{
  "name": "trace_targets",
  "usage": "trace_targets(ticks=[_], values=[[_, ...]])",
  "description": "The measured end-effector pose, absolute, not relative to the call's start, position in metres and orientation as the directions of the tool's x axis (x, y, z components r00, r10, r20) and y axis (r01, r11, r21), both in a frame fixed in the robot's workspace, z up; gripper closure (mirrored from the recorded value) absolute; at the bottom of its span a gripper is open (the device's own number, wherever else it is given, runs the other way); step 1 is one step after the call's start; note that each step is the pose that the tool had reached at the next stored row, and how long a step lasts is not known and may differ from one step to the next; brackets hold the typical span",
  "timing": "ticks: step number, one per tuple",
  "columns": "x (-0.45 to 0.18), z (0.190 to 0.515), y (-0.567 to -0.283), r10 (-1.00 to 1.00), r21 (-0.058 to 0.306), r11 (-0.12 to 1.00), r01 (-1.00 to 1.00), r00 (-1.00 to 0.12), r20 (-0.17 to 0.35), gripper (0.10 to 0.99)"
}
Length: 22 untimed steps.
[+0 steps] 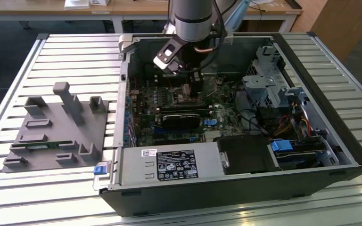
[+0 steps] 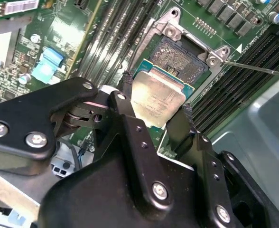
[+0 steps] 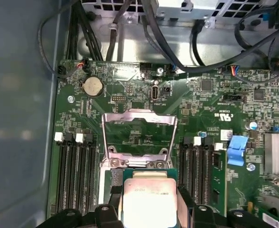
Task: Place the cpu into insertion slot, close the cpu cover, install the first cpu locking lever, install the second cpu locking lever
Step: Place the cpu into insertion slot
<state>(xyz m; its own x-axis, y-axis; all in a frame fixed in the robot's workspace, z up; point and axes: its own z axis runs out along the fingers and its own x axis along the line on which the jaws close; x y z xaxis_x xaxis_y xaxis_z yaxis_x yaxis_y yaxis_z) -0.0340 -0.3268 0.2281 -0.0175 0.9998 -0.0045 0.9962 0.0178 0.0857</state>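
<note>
Over half-hidden insertion slot [image 2: 184,57], cpu [image 2: 156,97] between fingers [image 2: 182,126].

Open computer case [image 1: 231,197] on slatted bench [image 1: 74,56]; grey fixture block [image 1: 55,136] at nine o'clock of it, exterior view. Coin battery [image 3: 92,86], black memory slots [image 3: 75,173], blue connector [image 3: 237,150].

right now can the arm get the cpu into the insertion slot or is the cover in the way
Likely yes: the cpu cover is swung up, the insertion slot lies bare, and the pincer holds the cpu near it.
</note>
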Motion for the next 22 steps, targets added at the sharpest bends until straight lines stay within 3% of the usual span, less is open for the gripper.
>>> trace_targets(ticks=[22], values=[[-0.045,0.205,-0.315,1.0,0.086,-0.01,0.996,0.011,-0.004,0.549]])
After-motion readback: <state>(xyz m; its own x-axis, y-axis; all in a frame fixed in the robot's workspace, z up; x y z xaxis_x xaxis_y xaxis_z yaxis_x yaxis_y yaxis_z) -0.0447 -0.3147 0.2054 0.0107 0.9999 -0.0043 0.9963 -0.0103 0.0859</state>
